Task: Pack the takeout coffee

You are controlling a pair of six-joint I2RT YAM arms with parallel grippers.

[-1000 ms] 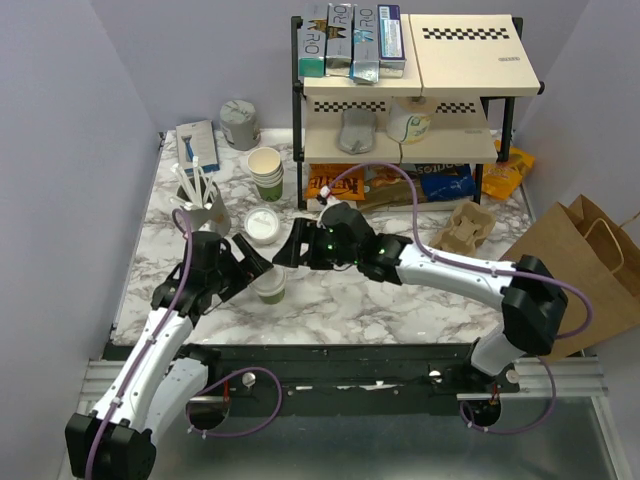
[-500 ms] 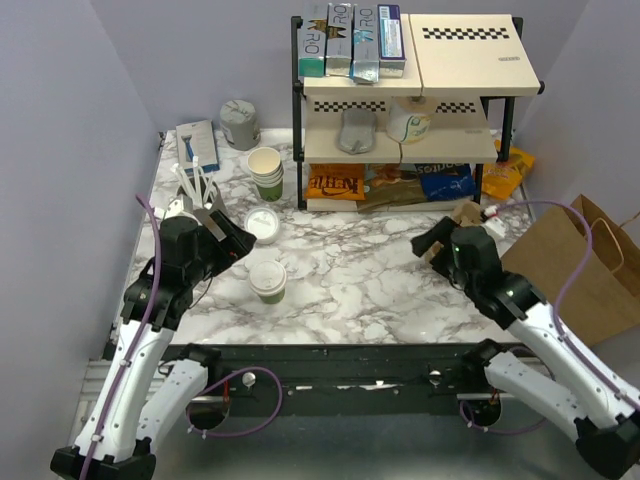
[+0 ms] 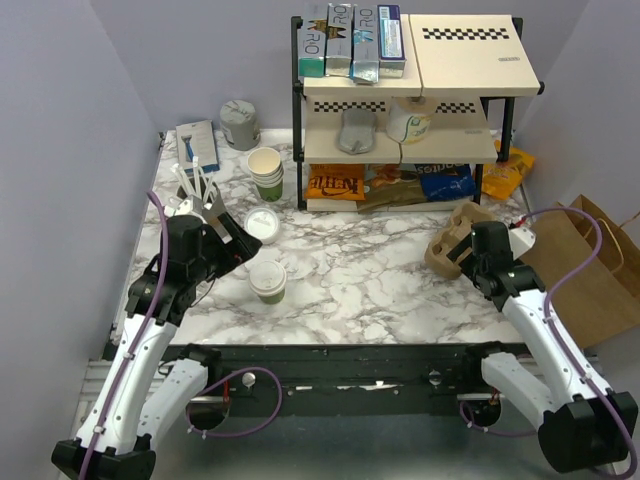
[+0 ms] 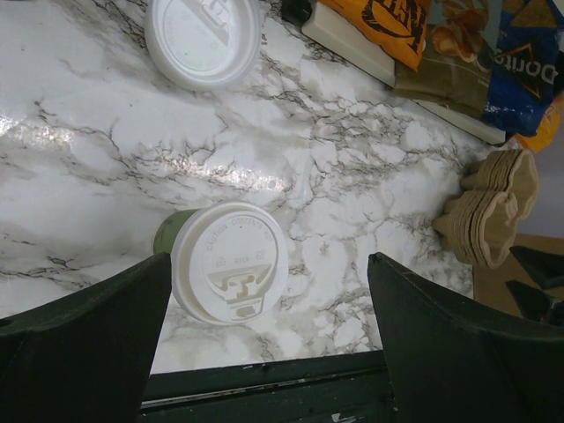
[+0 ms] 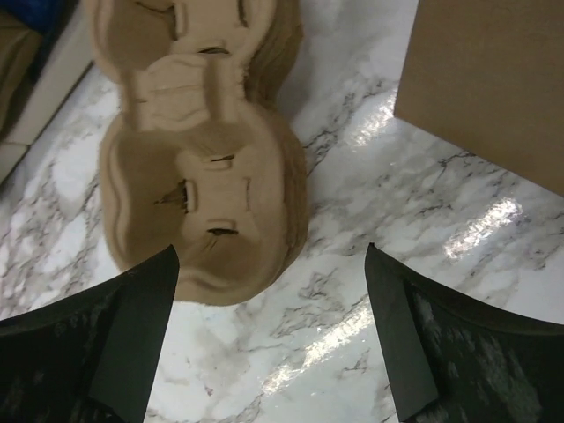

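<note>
Wide apart and empty, the left jaws hover just up-left of the takeout coffee [image 3: 268, 281], which stands lidded and upright at the lower left of the counter [image 3: 360, 285] with bare marble to its right, while the right jaws, equally wide and empty, hang over the cardboard cup carrier [image 3: 450, 240] beside the paper bag [image 3: 585, 275] at the right edge.

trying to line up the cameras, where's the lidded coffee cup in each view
top external: the lidded coffee cup stands left of centre on the marble, just nearer the arm bases than the loose white lid.
left wrist: lower centre, seen from above.
right wrist: not in it.
shared landmark: the pulp cup carrier, right of centre in top external, right edge in left wrist, upper left in right wrist.
</note>
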